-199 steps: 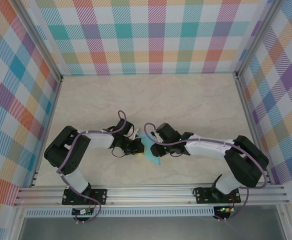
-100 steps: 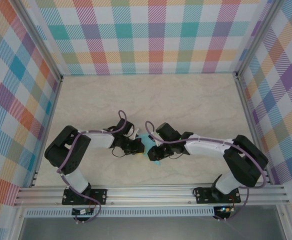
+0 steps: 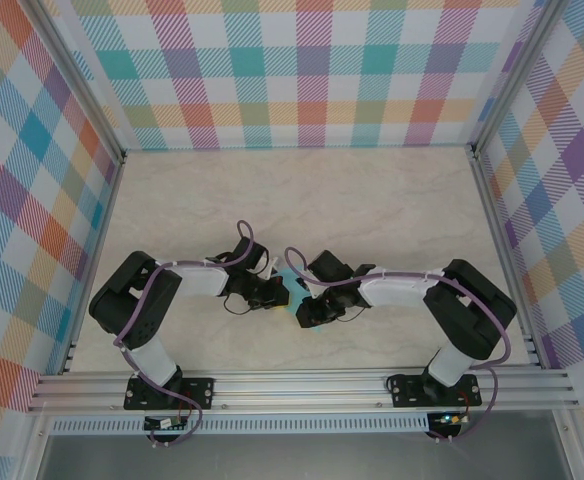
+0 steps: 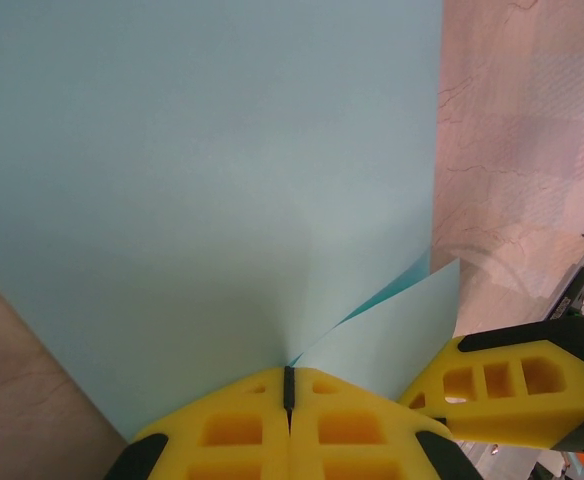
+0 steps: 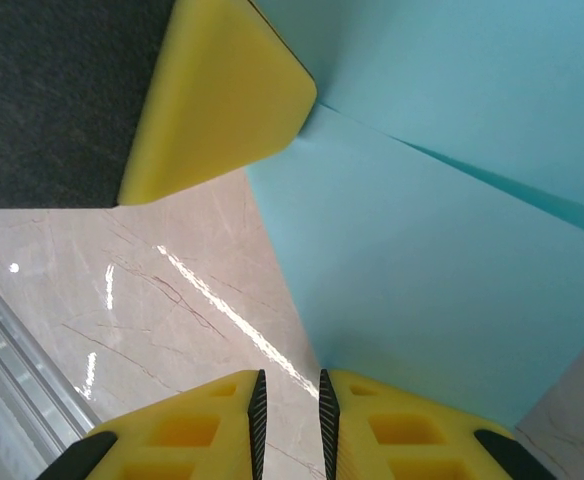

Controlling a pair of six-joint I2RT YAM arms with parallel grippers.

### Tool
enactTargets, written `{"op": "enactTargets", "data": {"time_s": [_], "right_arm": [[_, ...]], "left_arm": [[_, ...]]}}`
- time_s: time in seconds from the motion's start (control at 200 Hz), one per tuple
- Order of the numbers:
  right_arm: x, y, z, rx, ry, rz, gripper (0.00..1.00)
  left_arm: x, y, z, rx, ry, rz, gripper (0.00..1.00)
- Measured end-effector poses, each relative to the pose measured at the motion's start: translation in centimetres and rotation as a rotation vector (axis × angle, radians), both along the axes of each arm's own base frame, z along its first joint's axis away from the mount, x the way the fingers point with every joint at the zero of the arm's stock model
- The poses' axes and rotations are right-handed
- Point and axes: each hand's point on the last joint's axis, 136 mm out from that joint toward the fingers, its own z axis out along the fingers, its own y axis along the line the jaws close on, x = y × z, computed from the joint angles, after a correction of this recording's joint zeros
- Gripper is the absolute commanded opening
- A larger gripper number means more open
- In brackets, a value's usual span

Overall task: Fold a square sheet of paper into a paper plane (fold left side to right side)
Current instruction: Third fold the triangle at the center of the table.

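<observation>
The square sheet of paper [image 3: 291, 279] is light turquoise and lies between the two grippers, mostly hidden under them. In the left wrist view the sheet [image 4: 222, 180] has a flap lifted along a fold that runs into my left gripper [image 4: 288, 385], which is shut on its edge. My right gripper [image 5: 289, 400] stands just off the sheet's [image 5: 452, 250] near edge. Its jaws are a narrow slit apart, with bare table showing between them. In the top view the left gripper [image 3: 275, 294] and right gripper [image 3: 305, 314] almost touch. The paper plane is out of view.
The marble tabletop [image 3: 302, 200] is walled by plaid panels [image 3: 302, 70] at the back and both sides. An aluminium rail [image 3: 302, 385] runs along the near edge by the arm bases. A left gripper finger [image 5: 222, 95] shows close by in the right wrist view.
My right gripper has slid left and nearer over the sheet, covering more of it, and its jaws have narrowed. The left arm has stayed still, shut.
</observation>
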Motion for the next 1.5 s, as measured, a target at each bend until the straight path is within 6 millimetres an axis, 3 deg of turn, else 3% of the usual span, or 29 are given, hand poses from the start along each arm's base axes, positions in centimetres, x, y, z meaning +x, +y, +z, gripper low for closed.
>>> {"op": "enactTargets", "data": {"time_s": [0.445,0.82,0.945,1.03,1.165,1.305,1.505], "right_arm": [[-0.3,-1.1,-0.7,-0.041,0.006,-0.025,0.15],[-3.5,-5.4,-0.7,-0.124,0.063,-0.079,0.16],[-3.8,-6.4,0.6,-0.137,0.050,-0.092,0.16],[-3.3,-5.9,2.2,-0.108,0.023,-0.095,0.15],[-1.8,-3.5,3.7,-0.043,0.003,-0.090,0.13],[-0.7,-1.6,2.3,-0.050,0.038,-0.097,0.11],[-0.7,-1.7,-0.1,-0.106,0.095,-0.132,0.10]], "left_arm": [[0.0,0.0,0.0,0.000,-0.002,-0.002,0.00],[0.0,0.0,0.0,0.005,-0.002,-0.004,0.00],[0.1,0.0,0.0,0.006,-0.001,-0.004,0.00],[0.1,0.0,0.1,0.008,0.000,-0.004,0.00],[0.1,0.0,0.1,0.011,0.000,-0.003,0.00],[0.1,0.0,0.1,0.016,0.003,-0.003,0.00],[0.1,0.0,0.1,0.021,0.002,-0.003,0.00]]}}
